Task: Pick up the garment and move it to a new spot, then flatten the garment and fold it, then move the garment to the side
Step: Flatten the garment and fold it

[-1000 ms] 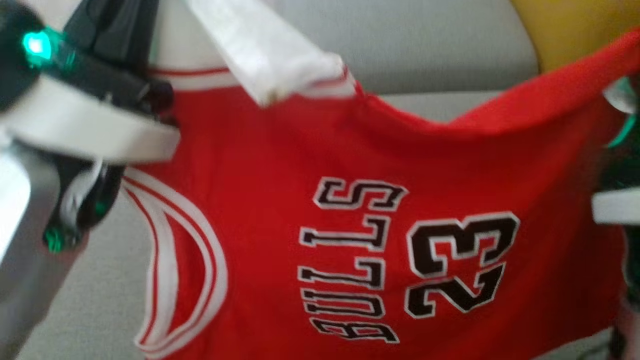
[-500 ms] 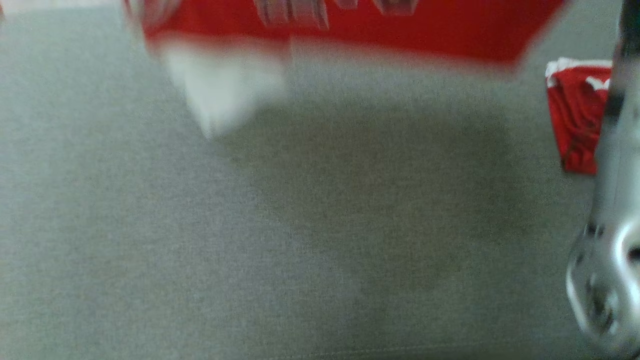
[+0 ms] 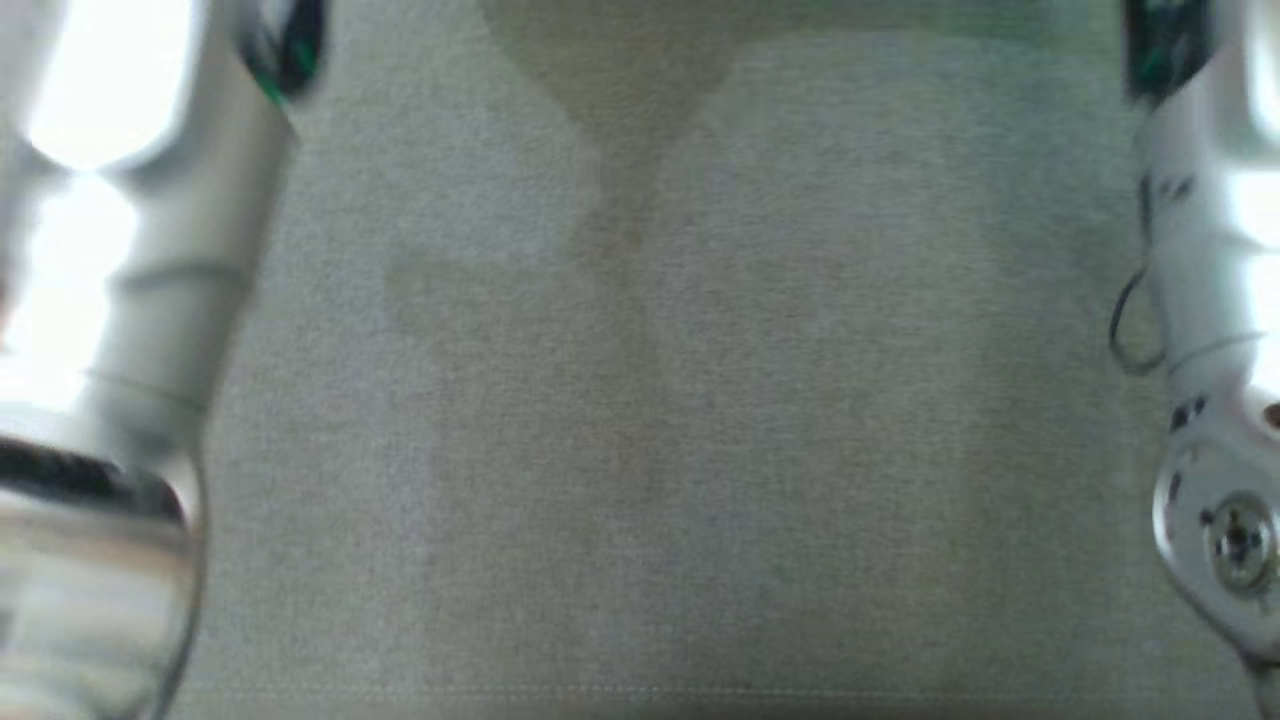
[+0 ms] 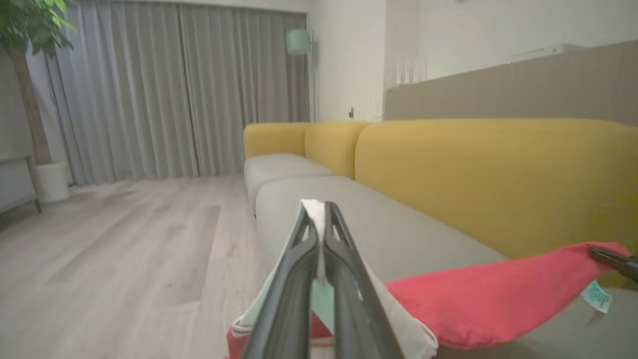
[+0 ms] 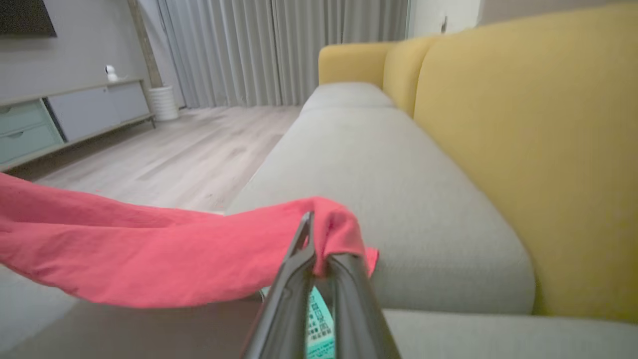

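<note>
Closest in the left wrist view, the left gripper is seen with its jaws pressed together on the garment, a strip of its white trim being pinched at the very tips. In the right wrist view, the right gripper is likewise seen clamped on a red corner of the garment, which is draped over the fingertips, and a teal label is seen hanging just below. The garment is stretched between the two grippers as a sagging red band, with the grey seat cushion of the sofa beyond it. In the head view, the left forearm and the right forearm are shown blurred at the two edges, with bare seat cushion between them. Behind the seat, the yellow backrest is seen. Farther off, a wooden floor, grey curtains and a potted tree can be made out.
</note>
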